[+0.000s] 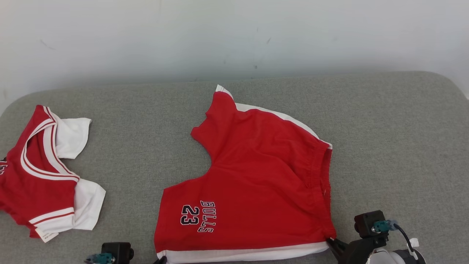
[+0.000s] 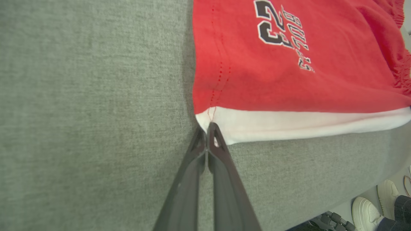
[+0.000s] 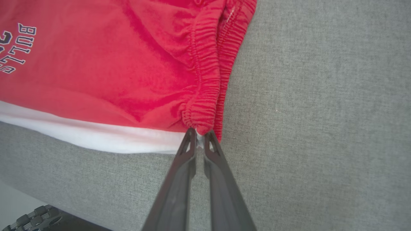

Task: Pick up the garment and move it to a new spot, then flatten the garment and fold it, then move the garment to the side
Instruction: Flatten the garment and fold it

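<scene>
Shorts held by both near corners.
Left gripper pinches the left one, right gripper the right; the shorts stretch away to the far side.

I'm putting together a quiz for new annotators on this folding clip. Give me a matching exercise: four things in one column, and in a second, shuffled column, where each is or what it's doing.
Column 1
1. left gripper
2. right gripper
3. jersey
4. white shoes

Column 2
A. beyond the edge of the grey cushion
B. shut on the elastic waistband corner of the red shorts
C. lying untouched at the grey cushion's left end
D. shut on the white stripe at the red shorts' leg-opening corner

Pairs: 1-D, 2-B, 3-C, 4-A
</scene>
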Controlling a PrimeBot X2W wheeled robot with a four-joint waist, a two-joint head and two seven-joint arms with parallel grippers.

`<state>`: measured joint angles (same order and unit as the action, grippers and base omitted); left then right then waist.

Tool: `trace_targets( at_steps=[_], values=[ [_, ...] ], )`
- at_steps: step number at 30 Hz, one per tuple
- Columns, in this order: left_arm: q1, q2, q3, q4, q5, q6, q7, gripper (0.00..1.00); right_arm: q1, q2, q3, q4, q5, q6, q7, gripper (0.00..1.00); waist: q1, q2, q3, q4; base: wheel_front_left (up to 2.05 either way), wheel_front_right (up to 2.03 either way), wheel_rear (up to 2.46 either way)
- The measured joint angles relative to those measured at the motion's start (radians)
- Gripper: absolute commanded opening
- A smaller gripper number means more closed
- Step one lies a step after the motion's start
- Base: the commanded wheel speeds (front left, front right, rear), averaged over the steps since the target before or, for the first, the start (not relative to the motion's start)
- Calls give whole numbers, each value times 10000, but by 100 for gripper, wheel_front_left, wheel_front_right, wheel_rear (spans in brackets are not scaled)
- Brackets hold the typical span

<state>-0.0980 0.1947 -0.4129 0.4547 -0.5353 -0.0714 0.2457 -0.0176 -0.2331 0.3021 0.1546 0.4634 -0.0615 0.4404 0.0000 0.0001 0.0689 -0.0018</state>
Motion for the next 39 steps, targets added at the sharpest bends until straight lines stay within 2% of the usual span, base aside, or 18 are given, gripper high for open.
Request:
trace_targets(
  at_steps=[14,20,24,35,36,39],
  values=[
    [173,33,111,-190,-334,-8,10,0,355,-117,125,-376,138,176,265,0,0,0,-83,-23,0,0,0],
    [1053,376,194,-940,-746,-186,228,0,779,-257,21,-815,267,174,313,0,0,0,-150,-16,0,0,0],
    [1792,451,52,-1854,-1290,-353,640,0,1220,-422,-205,-1225,301,119,320,0,0,0,-142,129,0,0,0],
    [2913,963,35,-4272,-2495,-454,1321,0,2004,-608,-579,-2249,767,-13,456,0,1,-1,31,429,0,0,0],
    [3156,1127,125,-5005,-2700,-506,1340,0,2146,-612,-612,-2587,926,0,529,0,0,-1,49,416,0,0,0],
    [3232,1450,439,-6071,-2966,-518,1306,0,2195,-617,-633,-3193,1097,98,520,0,0,-1,74,331,0,0,0]
  ],
)
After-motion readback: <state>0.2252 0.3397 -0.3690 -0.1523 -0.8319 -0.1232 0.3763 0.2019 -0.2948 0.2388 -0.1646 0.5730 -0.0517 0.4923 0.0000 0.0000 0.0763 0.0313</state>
